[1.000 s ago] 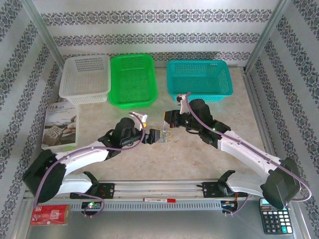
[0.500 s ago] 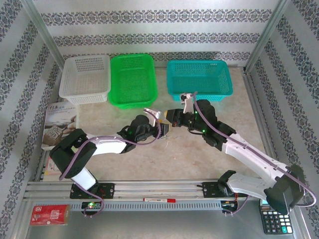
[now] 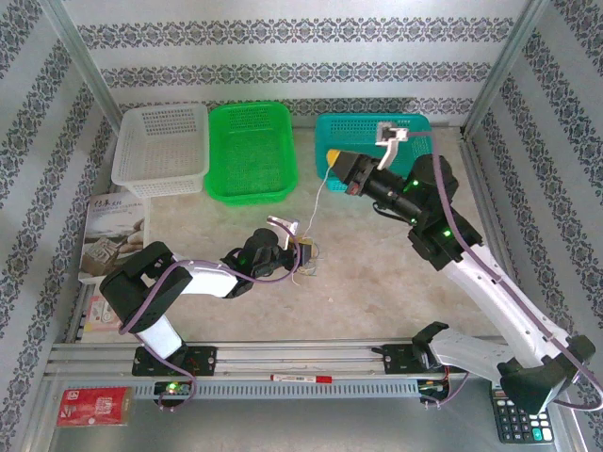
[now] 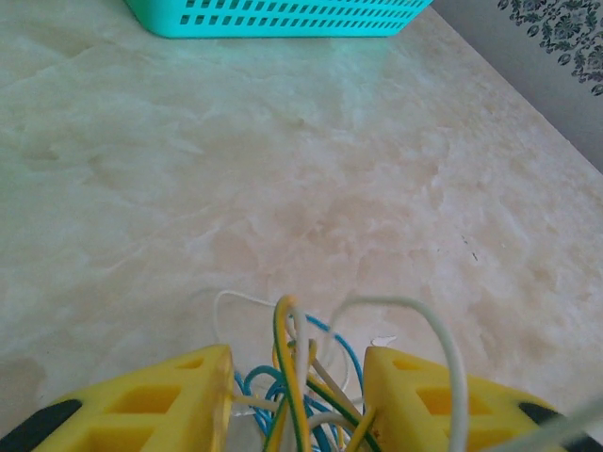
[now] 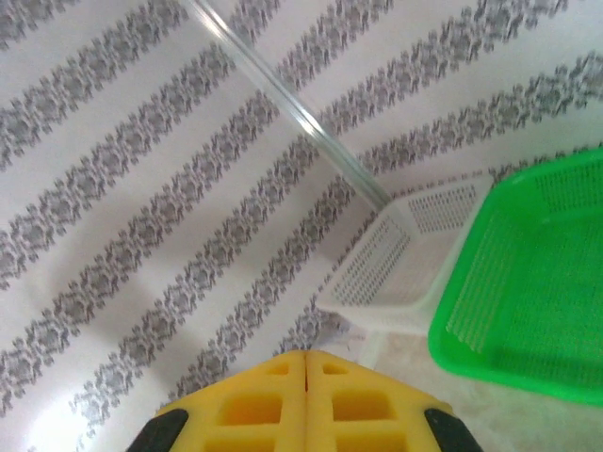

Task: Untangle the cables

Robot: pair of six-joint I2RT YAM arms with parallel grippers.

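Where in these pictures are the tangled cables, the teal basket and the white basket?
cables [image 4: 282, 363]: left wrist view, on a yellow wire in the bundle.
teal basket [image 4: 283, 17]: left wrist view, on its slotted side wall.
white basket [image 3: 158, 185]: top external view, on its near wall.

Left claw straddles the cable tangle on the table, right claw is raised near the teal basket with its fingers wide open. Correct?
No: the right claw is shut, its yellow fingers pressed together, as the right wrist view shows. The rest holds: the left claw straddles the cables.
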